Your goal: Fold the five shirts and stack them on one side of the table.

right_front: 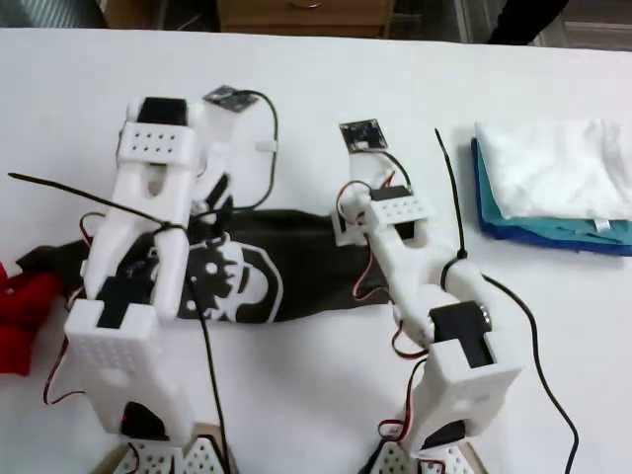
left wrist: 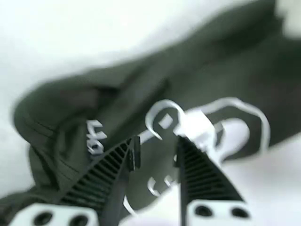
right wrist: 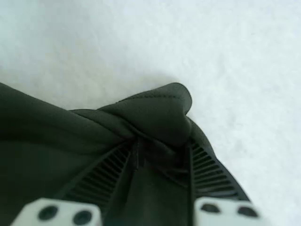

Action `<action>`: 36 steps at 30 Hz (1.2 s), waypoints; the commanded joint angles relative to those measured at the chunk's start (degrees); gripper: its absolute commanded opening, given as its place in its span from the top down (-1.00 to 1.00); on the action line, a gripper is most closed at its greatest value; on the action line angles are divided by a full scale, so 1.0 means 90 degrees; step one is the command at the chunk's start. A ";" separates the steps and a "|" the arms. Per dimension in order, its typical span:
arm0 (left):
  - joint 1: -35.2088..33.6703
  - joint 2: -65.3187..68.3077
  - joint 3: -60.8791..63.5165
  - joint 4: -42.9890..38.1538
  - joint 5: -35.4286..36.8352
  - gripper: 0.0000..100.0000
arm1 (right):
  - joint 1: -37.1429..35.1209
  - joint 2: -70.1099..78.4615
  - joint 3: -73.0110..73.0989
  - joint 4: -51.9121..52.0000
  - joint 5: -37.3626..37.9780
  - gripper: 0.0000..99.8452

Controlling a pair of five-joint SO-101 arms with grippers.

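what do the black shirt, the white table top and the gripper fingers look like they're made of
black shirt: soft matte knit, likely cotton jersey; it bunches into folds and shows a stitched hem.
table: plain white, even surface, perhaps laminate; the look leaves it open.
right gripper fingers: black ridged hard plastic, probably printed, on white plastic mounts.

Bright, even light on the white table (right_front: 326,79), soft shadow beside the black shirt (right wrist: 155,108).

My white table (right_front: 326,395), black shirt (right_front: 306,262) from left pincer (left wrist: 156,143) to right pincer (right wrist: 163,143), red shirt (right_front: 20,316) beyond the left — folded stack (right_front: 553,168) beyond the right.
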 commanded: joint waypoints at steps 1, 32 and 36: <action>-0.0430 -0.0381 -0.0220 -0.0684 0.0000 0.78 | 0.0024 -0.0405 0.0000 -0.0112 -0.0039 0.70; -0.1211 0.2247 -0.4322 0.0830 0.0059 0.95 | 0.0024 -0.0405 0.0020 -0.0112 -0.0039 0.70; -0.1250 0.1035 -0.3482 0.0830 0.0059 0.95 | 0.0024 -0.0464 0.0020 -0.0024 -0.0039 0.70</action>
